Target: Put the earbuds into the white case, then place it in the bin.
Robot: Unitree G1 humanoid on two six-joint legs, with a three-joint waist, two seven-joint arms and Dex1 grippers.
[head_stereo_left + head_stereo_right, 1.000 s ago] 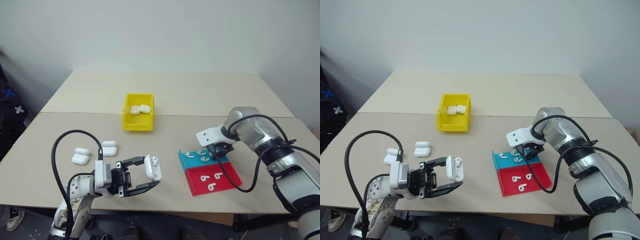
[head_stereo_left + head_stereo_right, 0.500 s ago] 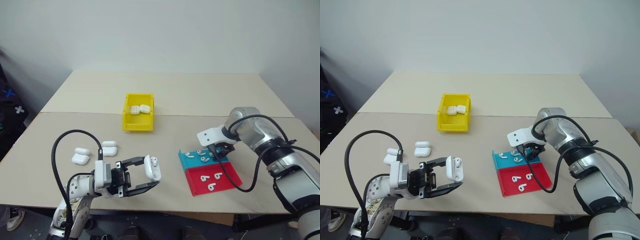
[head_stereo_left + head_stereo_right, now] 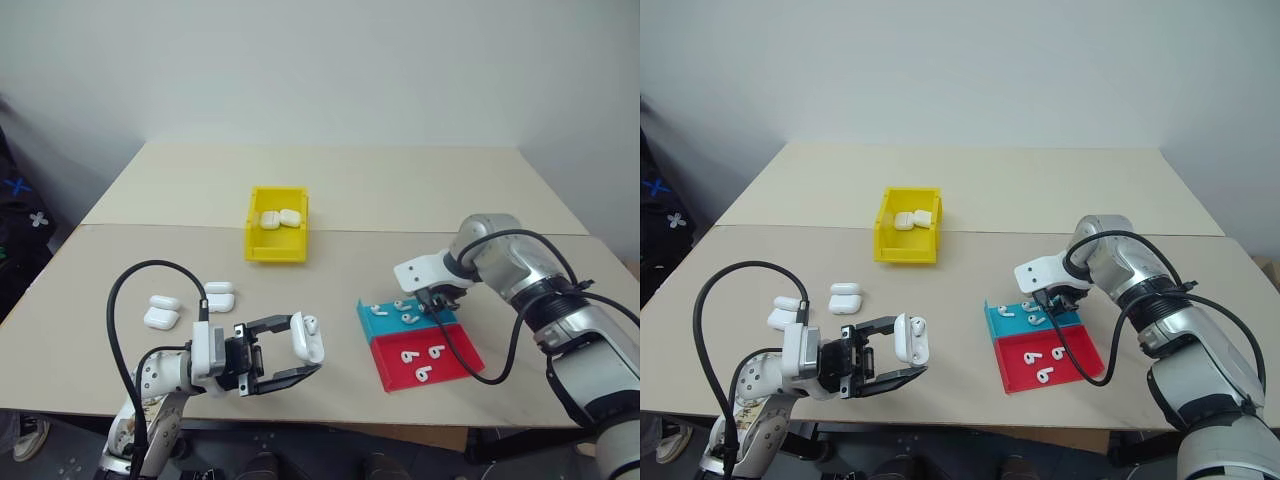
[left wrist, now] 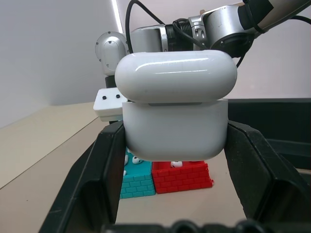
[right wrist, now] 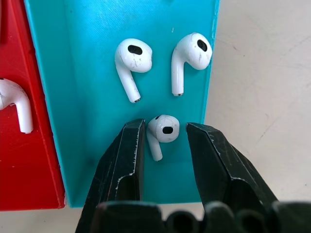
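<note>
Right wrist view: right claw (image 5: pixel 163 138) straddles 1 earbud (image 5: pixel 163 131), not yet clenched; tiny, slick, best pinched at its bulb. Left claw (image 4: pixel 176 145) clamps case (image 4: pixel 176 114).

A plain pale wall (image 3: pixel 330 60) fills the back of the room, evenly lit, with a soft shadow darkening its left edge. In front stand two beige tables pushed together, the far table (image 3: pixel 330 185) meeting the near table (image 3: pixel 120 270) along a straight seam (it runs the whole width). Dark clutter (image 3: pixel 18 215) sits at the left edge, and dark floor (image 3: pixel 60 450) shows below the near table.
</note>
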